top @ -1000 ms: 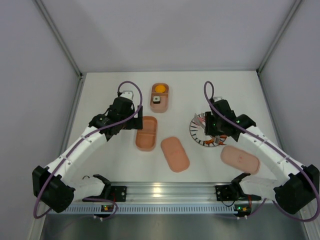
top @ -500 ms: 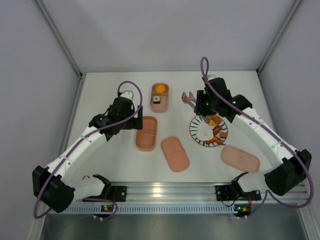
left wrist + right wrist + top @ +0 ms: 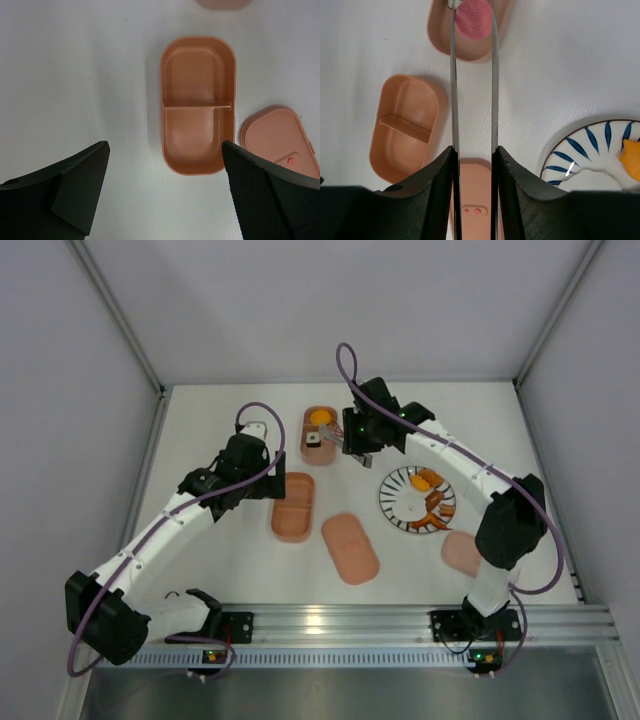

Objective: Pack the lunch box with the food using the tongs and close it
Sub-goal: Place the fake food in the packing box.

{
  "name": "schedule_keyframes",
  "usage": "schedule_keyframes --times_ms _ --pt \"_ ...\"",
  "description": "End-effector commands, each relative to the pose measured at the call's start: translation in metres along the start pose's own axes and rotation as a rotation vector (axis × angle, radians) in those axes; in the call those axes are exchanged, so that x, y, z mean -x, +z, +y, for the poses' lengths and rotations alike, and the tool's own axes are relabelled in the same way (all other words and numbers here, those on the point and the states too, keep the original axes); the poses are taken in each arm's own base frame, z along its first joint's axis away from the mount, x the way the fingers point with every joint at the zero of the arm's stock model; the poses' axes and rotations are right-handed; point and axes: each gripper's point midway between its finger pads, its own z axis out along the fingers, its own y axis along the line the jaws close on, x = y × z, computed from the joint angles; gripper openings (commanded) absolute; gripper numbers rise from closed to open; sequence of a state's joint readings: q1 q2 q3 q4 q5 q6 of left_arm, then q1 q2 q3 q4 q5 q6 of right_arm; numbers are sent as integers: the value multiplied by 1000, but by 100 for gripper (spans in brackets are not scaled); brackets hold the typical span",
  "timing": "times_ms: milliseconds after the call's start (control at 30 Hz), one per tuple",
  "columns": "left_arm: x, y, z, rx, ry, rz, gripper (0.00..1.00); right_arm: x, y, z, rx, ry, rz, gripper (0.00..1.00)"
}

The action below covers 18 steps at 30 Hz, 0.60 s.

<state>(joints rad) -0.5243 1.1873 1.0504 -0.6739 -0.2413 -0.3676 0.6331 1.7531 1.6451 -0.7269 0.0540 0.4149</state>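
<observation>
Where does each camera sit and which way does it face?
Top external: overhead, behind the robot, looking down at the table; left arm and right arm show.
Left wrist: faces down at the empty tray; open fingers frame it.
Right wrist: looks along the tongs to the pink piece; fingers clamp them.
Shared: all three show the empty tray.

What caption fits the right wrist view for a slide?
Right gripper squeezes the tongs, a pink round piece between their tips, at a lunch box tray.
</observation>
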Motion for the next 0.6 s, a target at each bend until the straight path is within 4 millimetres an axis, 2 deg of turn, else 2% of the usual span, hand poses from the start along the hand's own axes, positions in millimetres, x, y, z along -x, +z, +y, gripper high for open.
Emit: schedule_keyframes --times_ms 0,233,400,567 --pt "9 1 0 -1 -10 -35 99 36 1 26 65 7 -103 36" --pt "9 1 0 -1 -10 -33 99 34 25 24 37 5 -89 36" --pt "9 1 -1 -2 -12 -33 99 38 31 15 -14 7 -106 37" --pt "8 1 -2 -5 -11 -30 99 39 35 14 -22 8 -108 39"
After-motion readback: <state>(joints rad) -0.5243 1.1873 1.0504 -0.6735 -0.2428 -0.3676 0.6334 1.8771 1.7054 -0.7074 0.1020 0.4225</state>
